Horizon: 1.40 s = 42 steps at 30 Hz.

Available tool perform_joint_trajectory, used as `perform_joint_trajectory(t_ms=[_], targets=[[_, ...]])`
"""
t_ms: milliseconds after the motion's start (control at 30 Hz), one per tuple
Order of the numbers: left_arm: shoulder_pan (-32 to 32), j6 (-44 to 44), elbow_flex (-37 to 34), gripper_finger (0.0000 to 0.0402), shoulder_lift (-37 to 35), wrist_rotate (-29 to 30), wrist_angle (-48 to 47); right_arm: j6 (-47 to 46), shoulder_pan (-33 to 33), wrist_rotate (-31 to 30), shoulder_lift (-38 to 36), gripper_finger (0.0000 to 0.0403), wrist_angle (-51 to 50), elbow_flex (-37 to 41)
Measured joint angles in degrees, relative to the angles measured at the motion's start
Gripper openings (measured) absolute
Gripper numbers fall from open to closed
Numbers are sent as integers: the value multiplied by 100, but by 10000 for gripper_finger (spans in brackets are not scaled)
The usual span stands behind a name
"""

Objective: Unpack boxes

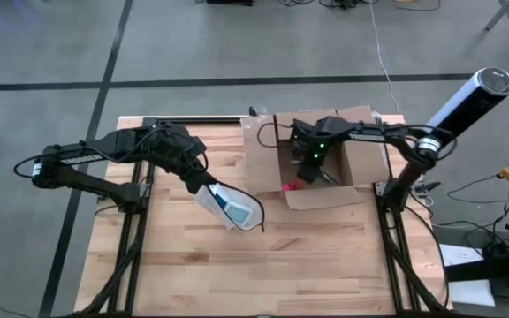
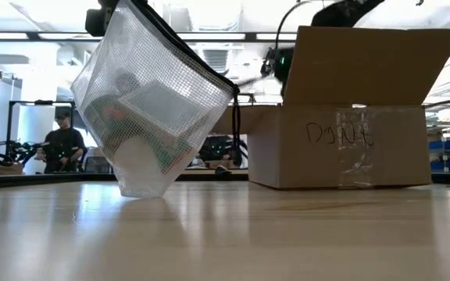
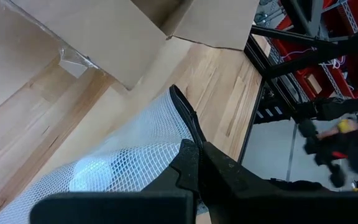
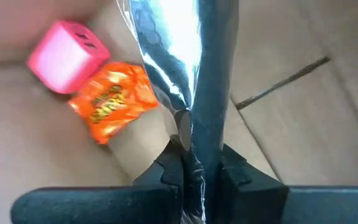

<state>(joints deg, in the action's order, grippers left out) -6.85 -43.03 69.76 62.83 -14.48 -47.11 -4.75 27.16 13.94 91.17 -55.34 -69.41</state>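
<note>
One cardboard box (image 1: 325, 159) sits open at the far right of the desk (image 1: 193, 265). Right end effector (image 4: 202, 165) is down inside it, clamped on one shiny silver packet (image 4: 173, 43); one pink block (image 4: 64, 55) and one orange wrapper (image 4: 114, 102) lie beside it on the box floor. Left end effector (image 3: 194, 165) is clamped on one mesh pouch (image 2: 151, 109), whose lower corner touches the desk.

I saw my pale wooden plank bench (image 1: 184, 265) carrying the open cardboard box (image 1: 268, 159) at its far edge, with a mesh pouch's (image 1: 228, 205) lower corner touching the boards nearby.
</note>
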Motion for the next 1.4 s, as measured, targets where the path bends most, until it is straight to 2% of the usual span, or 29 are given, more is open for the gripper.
perform_joint_trajectory(t_ms=[167,367,500,700,967,1067,1200,1400], targets=[[0,28,0,0,0,0,-1,-501,0,328,-677,20,423,-415],[0,50,0,0,0,-1,2,-1726,-87,1132,-1246,20,2617,-669],[0,50,0,0,0,-1,6,-2168,-421,1193,-1302,20,4224,-714],[0,74,0,0,0,2,2,-2194,-1153,1136,-881,20,5618,-705],[0,95,0,0,0,27,0,-1737,-1885,1184,-122,20,6448,-701],[0,108,0,0,0,29,0,-1485,-2045,1304,108,20,6462,-699],[0,90,0,0,0,33,-2,-1471,-2208,1755,369,20,6454,-698],[-2,39,0,0,0,46,-4,-1425,-2365,1943,479,20,6478,-695]])
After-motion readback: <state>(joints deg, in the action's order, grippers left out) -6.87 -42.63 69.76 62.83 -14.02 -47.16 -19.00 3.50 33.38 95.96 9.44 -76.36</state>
